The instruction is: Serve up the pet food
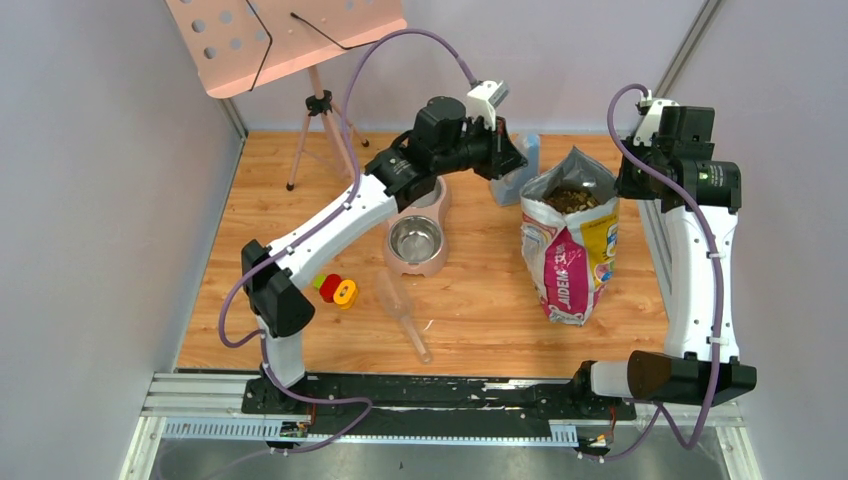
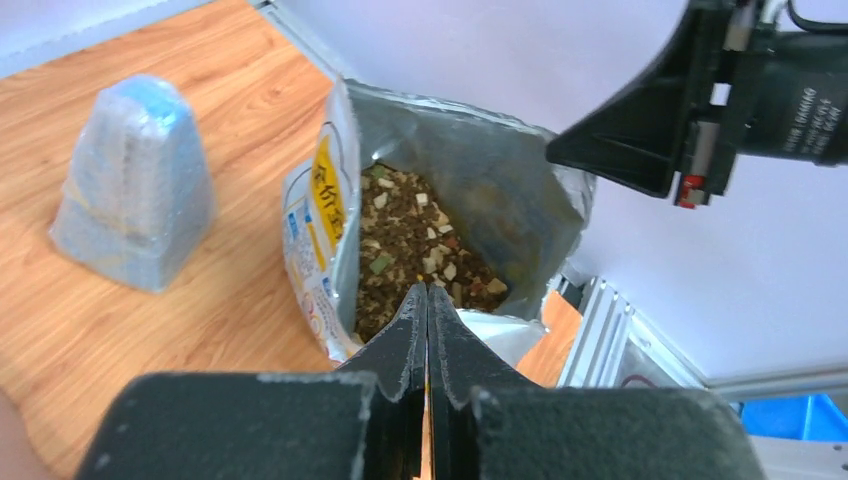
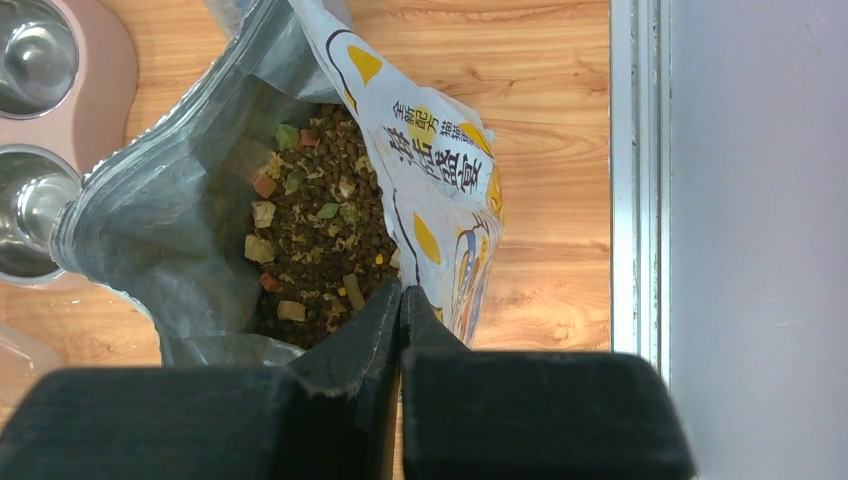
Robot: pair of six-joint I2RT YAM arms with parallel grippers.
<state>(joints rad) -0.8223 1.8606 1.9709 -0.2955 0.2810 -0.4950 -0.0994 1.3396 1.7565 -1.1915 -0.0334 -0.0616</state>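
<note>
Right up against the lens, the left pincer (image 2: 427,300) was pressed shut, tips together, nothing between them, and it pointed straight at the open mouth of the bag (image 2: 320,200).

Sweeping across the tabletop (image 1: 480,320) from the left: a small red-and-yellow toy (image 1: 338,290) lay near the left arm. Then came a clear plastic scoop (image 1: 403,312), flat on the wood, with nothing in it as far as could be made out. Next was the pink feeder (image 1: 414,272) and its steel bowl (image 1: 416,240), bare and shiny, not one pellet in it! The right wrist view caught two bowls in that feeder, and both looked bare. Further along, a blue-wrapped container (image 2: 135,180) stood on the wood near the bag; what it held could not be told.

Then the star of the show: the pet food (image 3: 320,230), brown kibble flecked with tan, green and orange bits, all sitting deep inside the upright printed bag. Over on the right, the right pincer (image 3: 400,300) was shut too, holding the bag's rim.

By my reckoning, the serving had not begun. The bag was open, yes, but no food had been scooped and none was in a bowl. Left to do: take up the scoop, dip into the bag, fill a bowl.
</note>
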